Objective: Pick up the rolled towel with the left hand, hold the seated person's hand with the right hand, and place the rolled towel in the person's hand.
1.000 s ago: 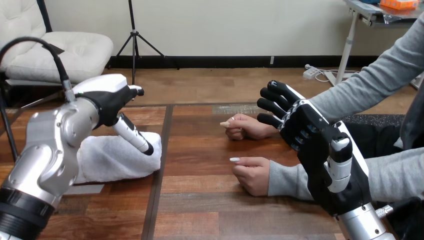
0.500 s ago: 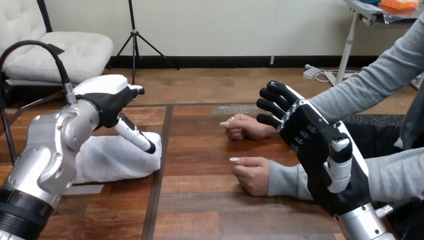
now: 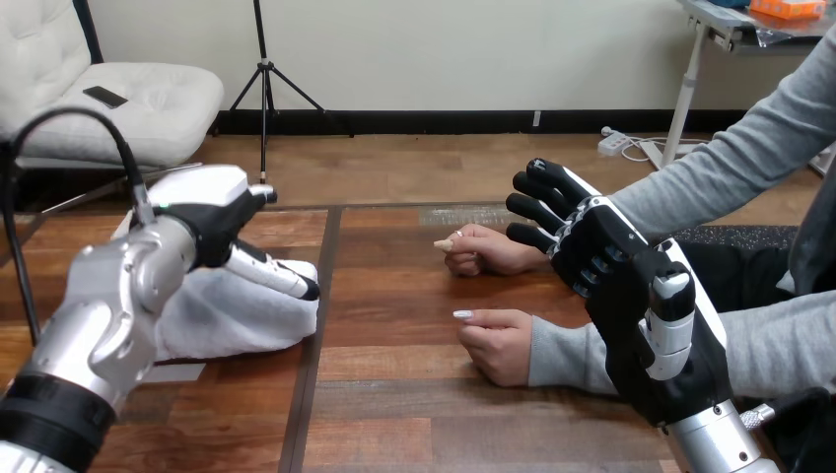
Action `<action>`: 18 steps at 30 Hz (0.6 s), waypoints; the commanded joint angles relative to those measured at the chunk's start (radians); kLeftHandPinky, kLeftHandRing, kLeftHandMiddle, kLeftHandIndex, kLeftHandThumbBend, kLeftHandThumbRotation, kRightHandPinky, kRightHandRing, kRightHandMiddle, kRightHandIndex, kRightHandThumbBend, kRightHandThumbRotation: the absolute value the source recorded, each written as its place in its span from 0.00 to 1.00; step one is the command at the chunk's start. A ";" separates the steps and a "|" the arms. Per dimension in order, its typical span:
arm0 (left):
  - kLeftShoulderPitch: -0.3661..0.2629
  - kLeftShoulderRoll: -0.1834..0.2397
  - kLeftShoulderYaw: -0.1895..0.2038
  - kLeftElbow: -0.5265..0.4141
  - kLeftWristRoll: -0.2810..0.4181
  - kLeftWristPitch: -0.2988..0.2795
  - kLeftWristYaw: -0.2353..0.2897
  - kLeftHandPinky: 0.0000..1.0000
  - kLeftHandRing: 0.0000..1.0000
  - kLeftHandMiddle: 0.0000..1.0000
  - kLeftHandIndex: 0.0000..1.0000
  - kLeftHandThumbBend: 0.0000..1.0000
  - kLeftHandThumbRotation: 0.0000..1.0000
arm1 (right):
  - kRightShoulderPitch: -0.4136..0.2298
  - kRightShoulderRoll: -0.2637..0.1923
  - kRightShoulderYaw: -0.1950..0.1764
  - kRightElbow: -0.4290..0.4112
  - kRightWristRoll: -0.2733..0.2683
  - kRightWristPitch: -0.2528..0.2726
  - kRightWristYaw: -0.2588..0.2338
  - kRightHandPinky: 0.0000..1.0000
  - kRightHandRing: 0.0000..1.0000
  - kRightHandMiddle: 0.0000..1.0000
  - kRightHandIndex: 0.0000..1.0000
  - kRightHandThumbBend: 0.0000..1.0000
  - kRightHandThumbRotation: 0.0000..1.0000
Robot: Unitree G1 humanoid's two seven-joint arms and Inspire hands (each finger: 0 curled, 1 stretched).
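The rolled white towel (image 3: pixel 237 317) lies on the table's left half. My left hand (image 3: pixel 212 202) is directly over it, with one straight finger (image 3: pixel 276 277) laid along the towel's top toward its right end. My right hand (image 3: pixel 601 251) hovers open at the right, fingers spread and pointing left, above the person's grey sleeves. Its fingertips sit just right of the person's far hand (image 3: pixel 483 248), which is loosely curled on the table. The person's near hand (image 3: pixel 499 343) rests as a loose fist closer to me.
The wooden table (image 3: pixel 394 414) has a dark seam running front to back just right of the towel. A flat grey sheet (image 3: pixel 173 372) pokes out from under the towel's near side. The person's forearms cross the table's right part.
My left arm has dropped and swung a little, bringing the left hand lower onto the towel's top. The right hand and the person's hands have stayed put.
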 commanded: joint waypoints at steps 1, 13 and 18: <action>-0.085 -0.020 -0.005 0.052 0.005 -0.020 0.033 0.99 0.95 0.97 0.95 1.00 0.66 | -0.052 -0.007 -0.007 -0.027 0.007 -0.013 -0.004 0.86 0.90 0.90 0.88 1.00 1.00; -0.118 -0.046 -0.023 0.173 0.007 -0.058 0.042 1.00 0.98 1.00 0.97 1.00 0.63 | -0.052 -0.009 -0.009 -0.024 0.010 -0.017 0.000 0.85 0.89 0.90 0.88 1.00 1.00; -0.131 -0.056 -0.027 0.213 0.002 -0.066 0.040 1.00 0.99 1.00 0.98 1.00 0.62 | -0.052 -0.010 -0.009 -0.025 0.015 -0.015 0.002 0.85 0.89 0.90 0.88 1.00 1.00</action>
